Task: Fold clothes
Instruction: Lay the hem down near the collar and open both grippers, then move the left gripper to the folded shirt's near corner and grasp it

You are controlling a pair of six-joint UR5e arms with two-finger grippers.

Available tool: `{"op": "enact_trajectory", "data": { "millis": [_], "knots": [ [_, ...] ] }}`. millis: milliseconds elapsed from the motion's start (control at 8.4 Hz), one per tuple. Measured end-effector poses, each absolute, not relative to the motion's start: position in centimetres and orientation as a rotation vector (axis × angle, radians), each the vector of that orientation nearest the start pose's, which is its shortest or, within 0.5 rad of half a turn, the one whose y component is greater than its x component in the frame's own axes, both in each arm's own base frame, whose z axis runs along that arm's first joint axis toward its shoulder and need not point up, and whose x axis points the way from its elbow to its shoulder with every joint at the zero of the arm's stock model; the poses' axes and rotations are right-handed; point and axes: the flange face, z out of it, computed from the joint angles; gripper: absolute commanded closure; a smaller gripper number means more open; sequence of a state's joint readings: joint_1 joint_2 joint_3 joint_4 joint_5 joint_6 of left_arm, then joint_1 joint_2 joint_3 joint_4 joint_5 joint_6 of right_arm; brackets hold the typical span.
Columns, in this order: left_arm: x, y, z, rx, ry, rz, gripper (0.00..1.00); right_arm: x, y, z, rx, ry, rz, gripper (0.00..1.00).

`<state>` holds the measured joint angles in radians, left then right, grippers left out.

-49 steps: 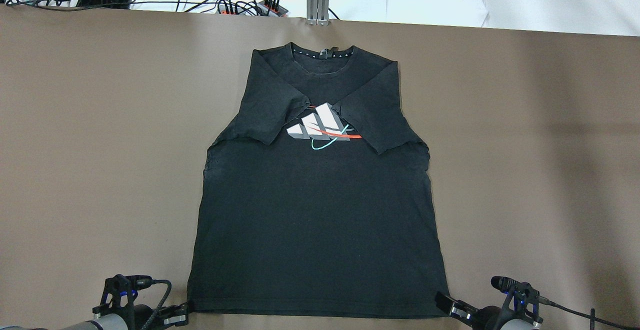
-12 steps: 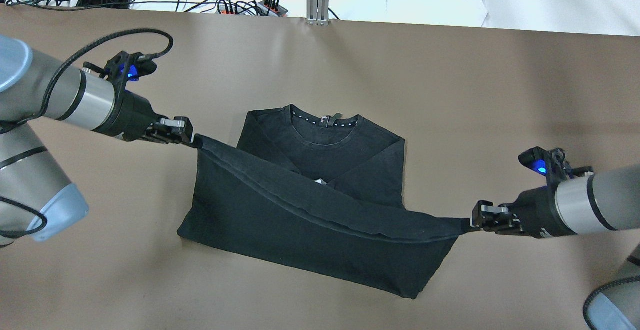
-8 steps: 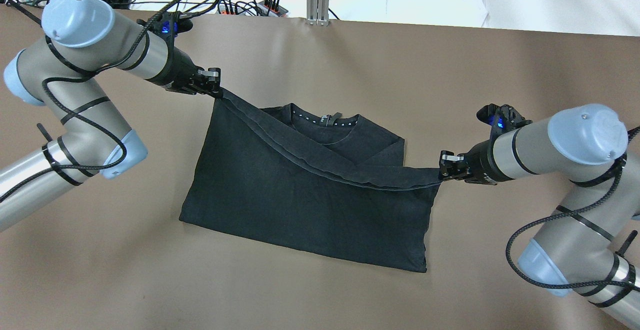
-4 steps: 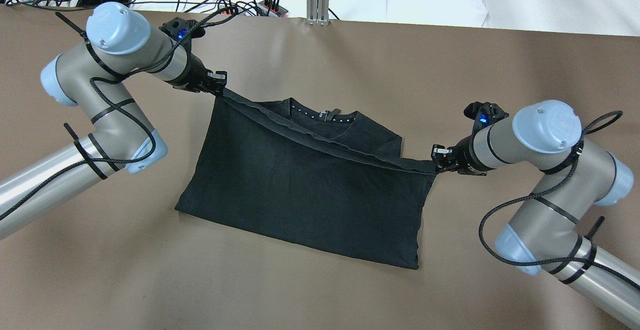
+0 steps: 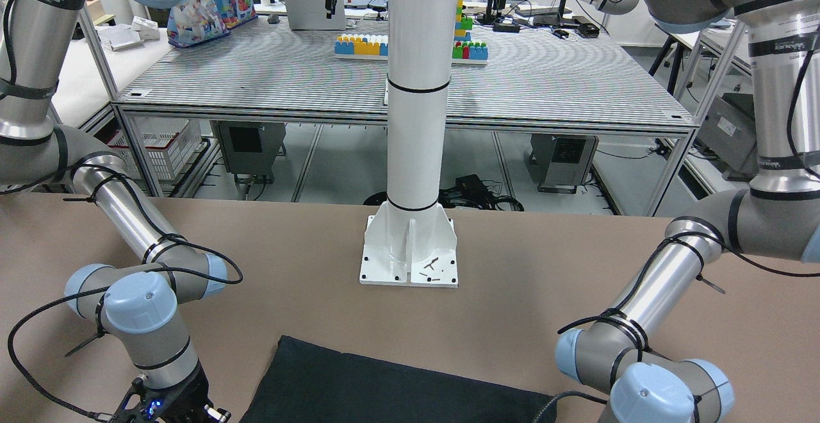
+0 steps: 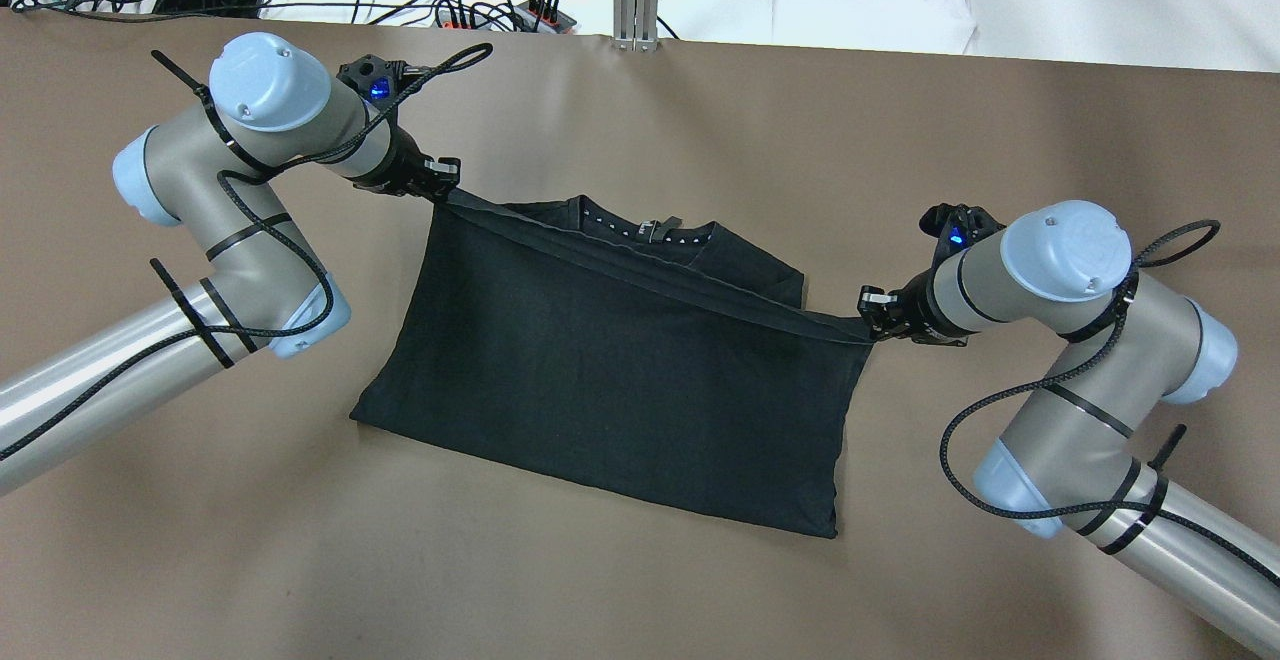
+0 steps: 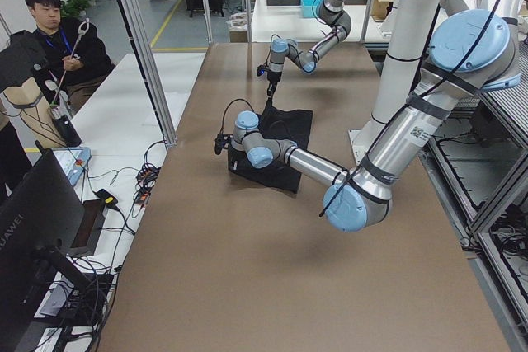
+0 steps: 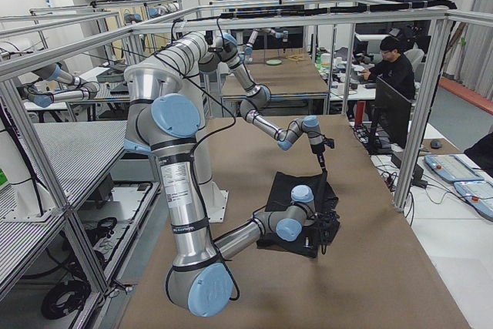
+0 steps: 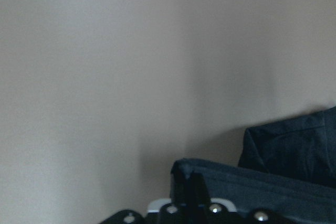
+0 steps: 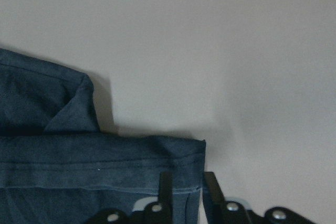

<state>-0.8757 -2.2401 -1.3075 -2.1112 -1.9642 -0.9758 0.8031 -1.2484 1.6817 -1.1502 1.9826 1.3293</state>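
Black T-shirt [image 6: 620, 380] doubled over on table [image 6: 640, 580], hem [image 6: 650, 265] stretched taut between left tool [image 6: 447, 183] and right tool [image 6: 868, 315]; each clamped on a hem corner. Collar [image 6: 650, 232] shows just beyond the line between them.

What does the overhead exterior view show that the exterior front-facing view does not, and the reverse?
Only overhead: the left gripper and right gripper each shut on a hem corner of the folded black T-shirt, and its collar. Only front-facing: the white robot column and coloured toy bricks behind. Both: the shirt and the brown table.
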Motion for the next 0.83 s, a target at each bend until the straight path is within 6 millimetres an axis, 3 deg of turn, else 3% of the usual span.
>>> {"op": "enact_trajectory", "data": {
  "millis": [357,595,834],
  "knots": [
    [37.2,-64.7,31.8,0.358,1.017,0.029,0.0,-35.8,-51.4,36.9,0.13,-0.953,0.29,0.07],
    [35.7,-62.1,35.4,0.363,1.085,0.08,0.0,-35.6,-51.1,36.2,0.144,-0.964,0.271,0.07],
    [35.0,-57.5,38.6,0.324,1.151,0.13,0.0,-35.6,-50.9,35.9,0.149,-0.97,0.266,0.07]
  ]
}}
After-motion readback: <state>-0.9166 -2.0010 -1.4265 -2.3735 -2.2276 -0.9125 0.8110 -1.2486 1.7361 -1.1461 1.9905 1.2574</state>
